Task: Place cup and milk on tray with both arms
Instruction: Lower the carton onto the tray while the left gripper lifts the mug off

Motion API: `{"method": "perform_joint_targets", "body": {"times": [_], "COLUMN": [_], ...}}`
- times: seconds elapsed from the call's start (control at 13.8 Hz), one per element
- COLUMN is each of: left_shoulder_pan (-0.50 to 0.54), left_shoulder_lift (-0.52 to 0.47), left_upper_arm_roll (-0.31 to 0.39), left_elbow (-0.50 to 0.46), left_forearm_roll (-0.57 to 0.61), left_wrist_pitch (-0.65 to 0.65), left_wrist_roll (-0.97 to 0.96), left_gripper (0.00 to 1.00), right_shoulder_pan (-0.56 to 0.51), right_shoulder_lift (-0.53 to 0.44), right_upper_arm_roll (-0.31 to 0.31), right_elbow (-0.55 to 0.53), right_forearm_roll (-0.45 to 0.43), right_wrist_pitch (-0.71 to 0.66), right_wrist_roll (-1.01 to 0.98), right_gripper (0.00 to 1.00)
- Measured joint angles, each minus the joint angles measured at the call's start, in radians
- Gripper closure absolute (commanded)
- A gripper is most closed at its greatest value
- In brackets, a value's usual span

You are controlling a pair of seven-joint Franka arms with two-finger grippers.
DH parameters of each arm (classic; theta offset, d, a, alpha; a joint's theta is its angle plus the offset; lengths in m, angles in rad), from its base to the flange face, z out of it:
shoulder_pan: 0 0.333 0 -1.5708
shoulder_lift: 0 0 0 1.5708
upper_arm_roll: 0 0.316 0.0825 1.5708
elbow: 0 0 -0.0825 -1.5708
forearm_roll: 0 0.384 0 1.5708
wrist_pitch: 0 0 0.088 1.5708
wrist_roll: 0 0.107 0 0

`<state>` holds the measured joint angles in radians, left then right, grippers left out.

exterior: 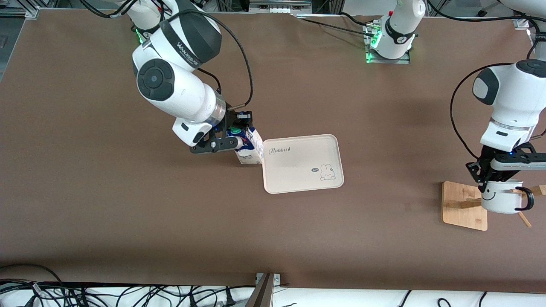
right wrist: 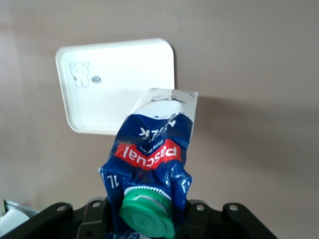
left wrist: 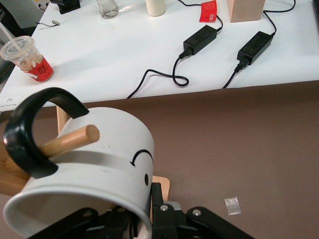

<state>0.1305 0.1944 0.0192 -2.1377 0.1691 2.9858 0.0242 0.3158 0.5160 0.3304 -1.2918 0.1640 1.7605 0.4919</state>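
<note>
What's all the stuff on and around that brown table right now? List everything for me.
milk: one, dark blue and white carton with a green cap, held at the tray's edge toward the right arm's end.
tray: one, cream, mid-table, nothing on it.
cup: one, white with a black smiley and handle, held over the wooden rack.
wooden rack: one, light wood, toward the left arm's end; a peg passes through the cup's handle.
table: one, brown.
power adapters: two, black, on a white surface beside the table.
drink cup: one, clear with red, same surface.
right gripper: black, shut on the milk.
left gripper: black, shut on the cup's rim.
</note>
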Motion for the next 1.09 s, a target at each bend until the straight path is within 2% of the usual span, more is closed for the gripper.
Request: {"method": "perform_joint_targets", "body": {"times": [0.22, 0.43, 0.72, 0.94, 1.09], "left_shoulder_pan": [-0.009, -0.035, -0.106, -0.159, -0.166], "left_shoulder_lift": [-0.003, -0.014, -0.021, -0.024, -0.037], "left_upper_arm_roll": [-0.005, -0.009, -0.013, -0.025, -0.047], "left_elbow": [0.002, 0.002, 0.005, 0.016, 0.041], "left_forearm_roll": [0.000, 0.000, 0.000, 0.000, 0.000], "left_wrist_pitch": [0.001, 0.001, 0.001, -0.015, -0.123], "left_wrist_roll": [0.000, -0.001, -0.005, -0.021, -0.021], "left_gripper": [1.00, 1.00, 1.00, 1.00, 1.00], "right_shoulder_pan": [0.018, 0.068, 0.167, 0.186, 0.182], "right_shoulder_lift": [0.029, 0.041, 0.115, 0.196, 0.231], "right_upper_arm_roll": [0.034, 0.037, 0.039, 0.034, 0.027], "right_elbow": [0.015, 0.039, 0.144, 0.207, 0.226], "right_forearm_roll": [-0.004, -0.023, -0.103, -0.112, -0.112], "right_wrist_pitch": [-0.117, -0.151, -0.144, -0.072, -0.037], "right_wrist_roll": [0.000, 0.001, 0.009, 0.014, 0.014], "right_gripper": [0.64, 0.64, 0.64, 0.64, 0.64]}}
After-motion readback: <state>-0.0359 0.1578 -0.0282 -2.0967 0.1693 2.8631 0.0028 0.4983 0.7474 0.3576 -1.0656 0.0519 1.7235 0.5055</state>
